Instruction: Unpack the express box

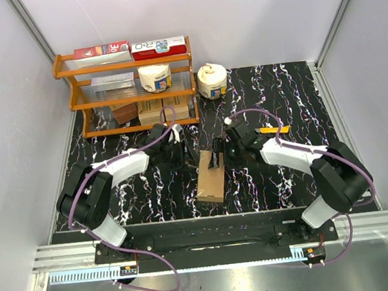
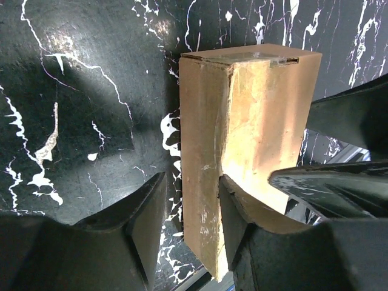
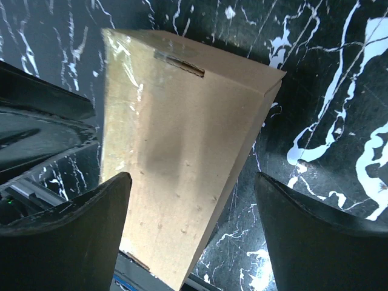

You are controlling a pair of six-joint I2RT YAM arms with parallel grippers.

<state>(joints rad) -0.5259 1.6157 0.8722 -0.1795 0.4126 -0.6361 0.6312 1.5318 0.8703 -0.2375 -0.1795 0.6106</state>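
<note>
- The express box (image 1: 210,178) lies on the table (image 1: 293,93) close to the middle of the near edge. Its length runs away toward the table's centre, and its near end is free of both arms.
- It is plain thin card, so I judge it light. It should be stiff along its edges, but the broad faces would likely dent under a hard pinch. The dull card should give fair friction, and the glossy clear tape (image 3: 121,66) over the far end rather less.
- Toward the far end, the left gripper (image 2: 191,180) stands partly open astride the box's left long edge. One finger is over the top face and the other beside the side wall, with a strip of table showing between finger and wall. It clamps nothing.
- The right gripper (image 3: 193,179) is spread wide across the box's width and holds nothing.
- The safest hold is probably across the narrow width, on the side walls. The taped far end with its tuck slot (image 3: 179,63) looks like the place to open.
- At the far left corner stands a wooden rack (image 1: 126,90), with a white roll (image 1: 211,81) beside it, both well apart from the box.
</note>
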